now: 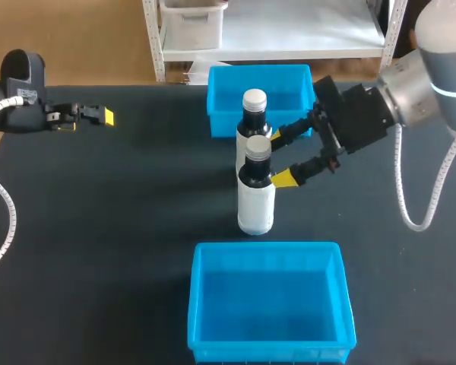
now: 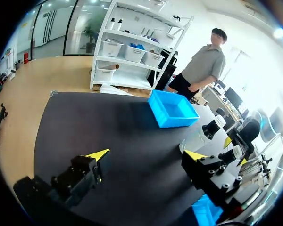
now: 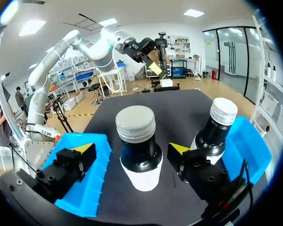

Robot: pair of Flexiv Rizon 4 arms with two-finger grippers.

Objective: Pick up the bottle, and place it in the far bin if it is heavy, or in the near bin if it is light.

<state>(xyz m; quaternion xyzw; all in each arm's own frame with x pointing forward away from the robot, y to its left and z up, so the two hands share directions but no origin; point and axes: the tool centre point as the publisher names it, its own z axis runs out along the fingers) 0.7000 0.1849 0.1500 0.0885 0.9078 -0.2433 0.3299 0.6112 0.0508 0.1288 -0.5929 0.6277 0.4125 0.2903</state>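
Head camera: high, behind robot, looking down; whole table in frame. Left wrist camera: over table's left side, facing across it; near bottle, far bottle well off. Right wrist camera: close behind near bottle, slightly above caps (facing opposite way to left one). Shared: both bottles in all three; left wrist camera sees right end effector, right wrist camera sees left end effector.

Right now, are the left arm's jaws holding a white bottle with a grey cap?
No, the left arm holds its jaws open on nothing, well aside from the near bottle and far bottle.
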